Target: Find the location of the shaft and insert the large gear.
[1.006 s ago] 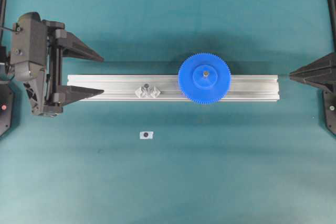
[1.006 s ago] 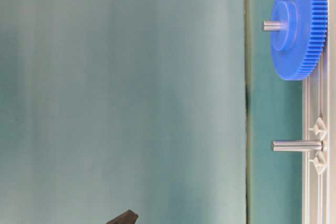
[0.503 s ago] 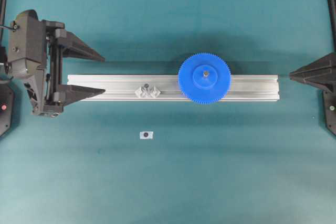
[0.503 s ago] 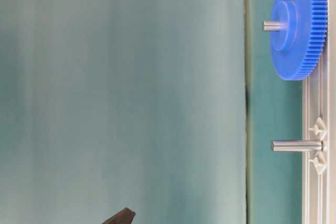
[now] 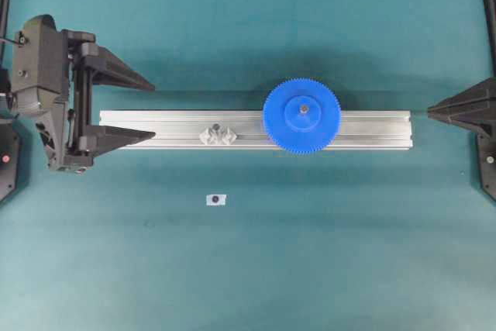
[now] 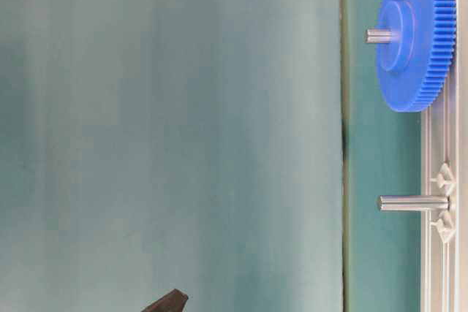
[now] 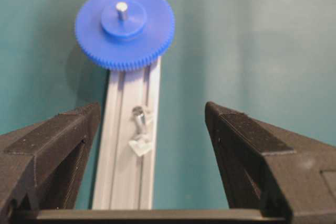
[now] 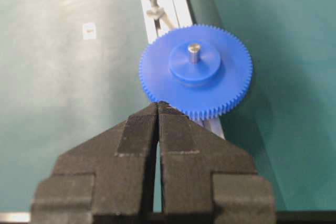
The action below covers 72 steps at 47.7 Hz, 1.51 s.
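The large gear, a bright blue toothed disc, lies flat on the aluminium rail. The shaft passes through its hub, and the grey tip sticks out above it. A look-alike pin stands bare between two clear brackets further left. My left gripper is open and empty at the rail's left end, jaws wide apart. My right gripper is shut and empty, just off the rail's right end, short of the gear.
A small white sticker with a dark dot lies on the teal mat in front of the rail and also shows in the right wrist view. A dark finger tip shows at the bottom of the table-level view.
My left gripper has shifted very slightly. The gear, rail and right gripper have not moved.
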### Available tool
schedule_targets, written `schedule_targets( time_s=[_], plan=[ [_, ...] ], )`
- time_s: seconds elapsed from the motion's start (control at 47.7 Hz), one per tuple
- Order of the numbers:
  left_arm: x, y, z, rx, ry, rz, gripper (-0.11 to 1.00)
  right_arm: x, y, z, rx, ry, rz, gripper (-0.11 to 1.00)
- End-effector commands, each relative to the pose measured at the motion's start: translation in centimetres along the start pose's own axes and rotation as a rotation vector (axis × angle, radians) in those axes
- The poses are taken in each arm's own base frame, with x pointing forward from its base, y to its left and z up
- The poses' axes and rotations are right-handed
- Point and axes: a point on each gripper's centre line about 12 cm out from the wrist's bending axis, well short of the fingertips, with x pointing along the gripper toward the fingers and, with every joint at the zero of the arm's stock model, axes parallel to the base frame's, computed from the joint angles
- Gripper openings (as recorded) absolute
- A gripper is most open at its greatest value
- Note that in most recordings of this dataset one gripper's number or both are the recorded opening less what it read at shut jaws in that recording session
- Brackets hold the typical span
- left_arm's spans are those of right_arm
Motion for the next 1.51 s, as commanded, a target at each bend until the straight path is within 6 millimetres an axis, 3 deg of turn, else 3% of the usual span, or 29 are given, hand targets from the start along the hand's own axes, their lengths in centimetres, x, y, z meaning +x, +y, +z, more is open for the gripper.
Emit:
schedule_targets(
  time_s=[0.0, 1.488],
  plan=[
    [-0.09, -0.06, 0.62, 0.002, -0.023, -0.002, 0.81, -0.01, 0.04, 0.52, 0.011, -0.014, 0.0, 0.02],
    [-0.06, -0.09, -0.14, 0.002, -0.005, -0.003, 0.81, 0.0, 0.03, 0.46, 0.011, -0.012, 0.0, 0.02]
  ],
)
